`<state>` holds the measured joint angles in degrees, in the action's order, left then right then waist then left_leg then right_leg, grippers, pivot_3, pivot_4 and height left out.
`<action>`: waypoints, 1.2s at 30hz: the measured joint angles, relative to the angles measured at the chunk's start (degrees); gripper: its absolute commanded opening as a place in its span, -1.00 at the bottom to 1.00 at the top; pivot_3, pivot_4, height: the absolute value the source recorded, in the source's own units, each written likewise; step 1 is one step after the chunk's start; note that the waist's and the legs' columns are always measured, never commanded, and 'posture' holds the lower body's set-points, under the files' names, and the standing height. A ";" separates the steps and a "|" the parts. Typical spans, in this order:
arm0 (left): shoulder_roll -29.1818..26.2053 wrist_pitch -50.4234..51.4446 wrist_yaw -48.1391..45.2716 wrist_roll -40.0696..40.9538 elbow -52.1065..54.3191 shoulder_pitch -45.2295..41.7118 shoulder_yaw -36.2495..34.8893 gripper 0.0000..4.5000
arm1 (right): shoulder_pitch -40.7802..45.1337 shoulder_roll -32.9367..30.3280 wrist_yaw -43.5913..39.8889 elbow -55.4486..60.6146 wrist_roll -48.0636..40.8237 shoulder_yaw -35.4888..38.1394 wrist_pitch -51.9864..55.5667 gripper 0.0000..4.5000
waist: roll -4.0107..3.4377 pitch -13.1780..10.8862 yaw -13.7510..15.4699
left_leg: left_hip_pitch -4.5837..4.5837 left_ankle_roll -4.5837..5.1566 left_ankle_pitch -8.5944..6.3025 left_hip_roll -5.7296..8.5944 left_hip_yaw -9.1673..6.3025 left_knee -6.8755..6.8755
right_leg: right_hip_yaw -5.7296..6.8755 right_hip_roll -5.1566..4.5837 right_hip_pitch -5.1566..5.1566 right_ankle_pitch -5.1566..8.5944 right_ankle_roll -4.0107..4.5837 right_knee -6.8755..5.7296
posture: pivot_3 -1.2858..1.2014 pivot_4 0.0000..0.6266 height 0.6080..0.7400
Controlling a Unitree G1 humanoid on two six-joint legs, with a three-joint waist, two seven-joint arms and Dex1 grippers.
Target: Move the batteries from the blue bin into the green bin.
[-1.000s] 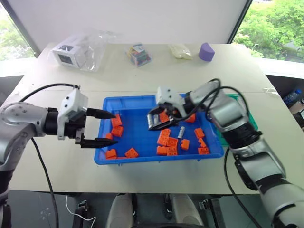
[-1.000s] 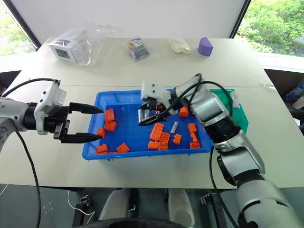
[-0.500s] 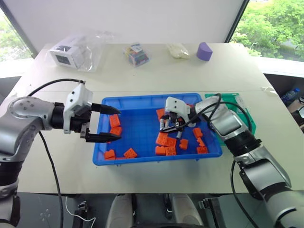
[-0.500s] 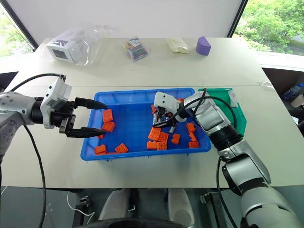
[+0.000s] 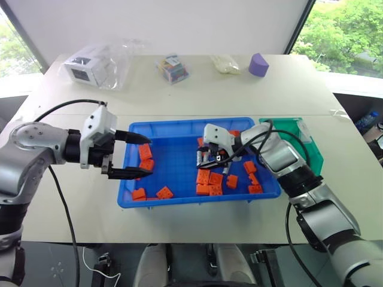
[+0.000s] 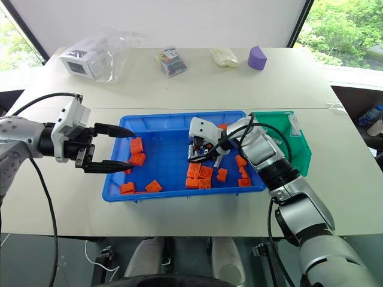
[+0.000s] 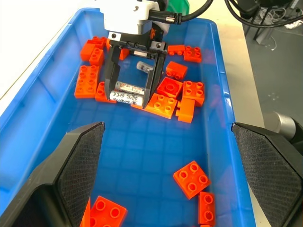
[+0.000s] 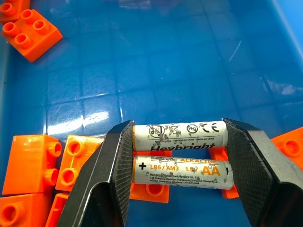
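Between the right gripper's two black fingers, two batteries are lying side by side, end to end across the gap, so that each finger is pressing on their ends; the gripper is clamping them both lengthwise. They are sitting low over the floor of the blue bin, roughly in its middle, with orange bricks directly beneath and beside them; whether they are lifted clear of those bricks or resting on them is hard to tell. A third battery is lying on the bin floor just to the right of the right gripper's fingers, among the bricks. More orange bricks are lying scattered toward the bin's left end and along its near edge.

The green bin is standing just beside the blue bin's right end, with the right arm reaching past it.

The left gripper is hovering over the blue bin's left rim with its fingers spread wide apart, grasping nothing.

Both bins are sitting on a pale table. Along the far side a clear bag with a white box, a small box of coloured pieces and a purple block are lying well apart from the bins.
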<state>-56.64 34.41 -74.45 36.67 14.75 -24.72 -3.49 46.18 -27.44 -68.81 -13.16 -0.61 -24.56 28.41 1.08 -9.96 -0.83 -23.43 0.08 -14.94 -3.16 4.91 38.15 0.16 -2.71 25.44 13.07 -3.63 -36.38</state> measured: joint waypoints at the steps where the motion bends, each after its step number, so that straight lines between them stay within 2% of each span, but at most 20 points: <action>1: 0.00 0.00 0.07 0.00 0.00 0.00 0.00 1.00 | 0.00 0.40 -0.03 0.14 0.00 -0.04 0.17 0.01 | 0.00 0.00 -0.04 | 0.00 0.00 0.00 0.00 0.00 0.00 | 0.00 0.01 0.00 0.00 0.00 0.00 | 0.03 -0.52 0.91; 12: -0.05 0.00 0.98 0.06 0.16 0.47 -0.21 1.00 | 2.51 9.92 4.03 1.37 1.28 -3.25 2.32 0.01 | 0.01 0.01 0.03 | -0.01 0.00 0.00 -0.02 0.01 0.02 | 0.00 0.00 0.01 0.00 -0.01 -0.04 | 0.03 -0.52 0.91; 16: -0.12 0.02 1.23 0.08 1.19 0.90 -0.33 1.00 | 2.55 12.09 5.69 -0.41 2.02 -4.15 2.45 0.90 | 0.01 0.01 -0.01 | -0.01 0.00 0.00 -0.02 0.00 0.01 | 0.01 0.01 0.02 0.00 -0.01 -0.05 | 0.03 -0.52 0.91; 17: -0.12 0.02 1.26 0.11 1.27 1.06 -0.34 1.00 | 2.55 12.25 6.06 -0.75 2.24 -4.22 2.44 0.95 | 0.01 0.01 -0.02 | -0.01 0.00 0.00 -0.02 0.00 0.02 | 0.01 0.01 0.02 -0.01 -0.01 -0.05 | 0.03 -0.52 0.91; 29: -0.26 0.07 1.88 0.12 1.28 1.56 -1.75 1.00 | 2.95 12.88 5.53 -2.02 2.75 -4.42 2.79 0.95 | 0.01 0.01 -0.18 | -0.01 0.00 0.00 -0.03 0.00 0.01 | 0.01 0.02 0.02 -0.01 -0.01 -0.05 | 0.03 -0.52 0.91; 36: -0.25 0.07 1.95 0.11 1.29 1.56 -1.75 1.00 | 5.20 14.69 6.31 -7.41 4.77 -6.18 2.32 0.95 | 0.01 0.01 -0.20 | 0.00 0.00 0.00 -0.03 0.00 0.00 | 0.01 0.02 0.02 -0.01 -0.01 -0.05 | 0.03 -0.52 0.91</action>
<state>-56.88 34.48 -72.50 36.78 16.04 -23.16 -5.24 51.38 -12.75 -62.50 -20.57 4.16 -30.74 30.72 1.09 -9.96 -1.03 -23.43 0.08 -14.94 -3.19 4.92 38.15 0.16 -2.70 25.46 13.06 -3.64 -36.43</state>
